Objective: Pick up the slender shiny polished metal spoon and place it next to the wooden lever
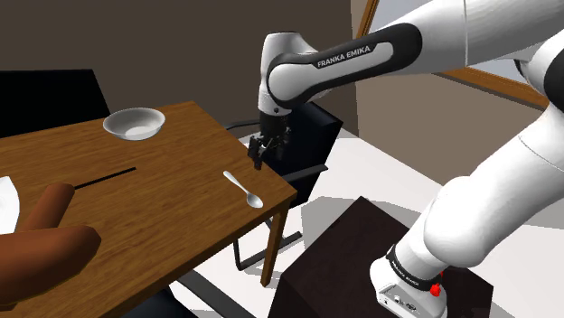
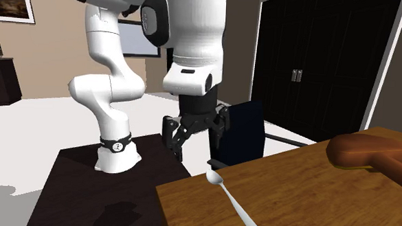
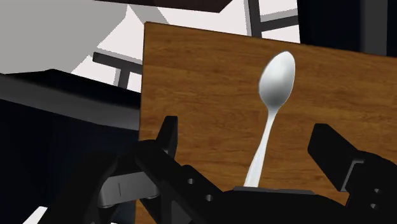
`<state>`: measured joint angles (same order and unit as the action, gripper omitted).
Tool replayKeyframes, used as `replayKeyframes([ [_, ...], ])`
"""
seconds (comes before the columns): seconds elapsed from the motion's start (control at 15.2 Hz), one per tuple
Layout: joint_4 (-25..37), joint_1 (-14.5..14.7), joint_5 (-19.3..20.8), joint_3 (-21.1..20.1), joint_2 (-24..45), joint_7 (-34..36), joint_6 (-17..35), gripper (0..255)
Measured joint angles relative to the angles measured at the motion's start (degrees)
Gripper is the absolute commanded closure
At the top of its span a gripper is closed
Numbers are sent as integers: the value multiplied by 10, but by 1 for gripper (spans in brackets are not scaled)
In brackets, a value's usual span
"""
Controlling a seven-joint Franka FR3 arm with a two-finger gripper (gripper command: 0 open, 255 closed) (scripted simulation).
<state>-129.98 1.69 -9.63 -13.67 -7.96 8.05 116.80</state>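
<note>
A slender shiny metal spoon (image 1: 242, 188) lies flat near the wooden table's (image 1: 172, 208) corner, at the shoulder view's right end. My black gripper (image 1: 268, 149) hangs open in the air just beyond that corner, above the table edge and not touching the spoon. In the wrist view the spoon (image 3: 273, 102) runs up between the spread fingers (image 3: 168, 130), bowl end farthest from the hand. The second exterior view shows the gripper (image 2: 195, 137) above and behind the spoon (image 2: 231, 199). The brown wooden lever (image 1: 45, 217) lies at the table's other end, also seen as the lever (image 2: 370, 152).
A white bowl (image 1: 134, 123) stands at the table's far side. A thin dark rod (image 1: 104, 176) lies mid-table. A white plate edge (image 1: 4, 199) shows at the shoulder view's left. A black chair (image 1: 307, 135) stands beside the corner under the gripper. The dark stand (image 1: 380, 262) sits lower right.
</note>
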Motion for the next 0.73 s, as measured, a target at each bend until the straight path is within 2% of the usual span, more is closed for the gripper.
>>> replayKeyframes([
  [0.4,88,10,-3,-13,139,48,48,0],
  [0.73,101,17,-3,-16,184,61,80,0],
])
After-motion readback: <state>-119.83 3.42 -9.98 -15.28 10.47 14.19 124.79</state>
